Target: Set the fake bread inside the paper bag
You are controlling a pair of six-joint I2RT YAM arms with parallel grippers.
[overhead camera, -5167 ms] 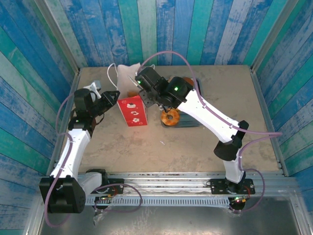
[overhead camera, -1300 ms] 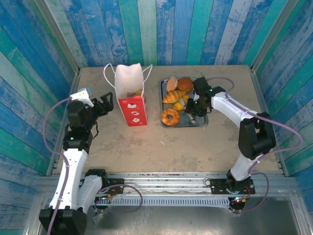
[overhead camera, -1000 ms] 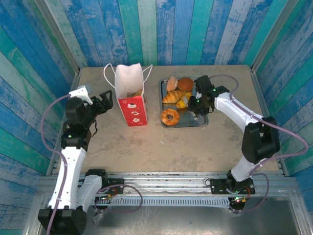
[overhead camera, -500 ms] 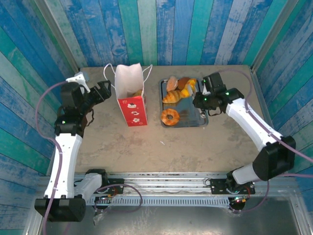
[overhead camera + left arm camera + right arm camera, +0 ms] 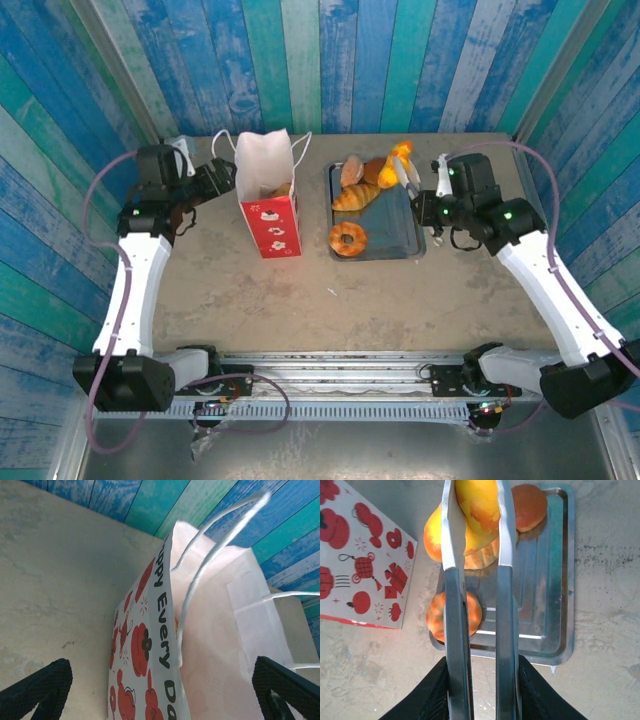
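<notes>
Starts at the left with the left gripper spread wide just beside the upright paper bag, a bit of golden bread showing inside. Moves on to the grey tray carrying a croissant, a ring donut and buns. Ends with the right gripper clamped on metal tongs, these pinching an orange-yellow roll in the air over the tray's far end.

Orange roll between tongs arms: top cut by picture edge, tongs tips too. Ring donut, just ahead of right gripper: middle hidden behind tongs arm. Paper bag between left gripper fingers: bottom cut off, inside mostly hidden; cord handle blurred.
</notes>
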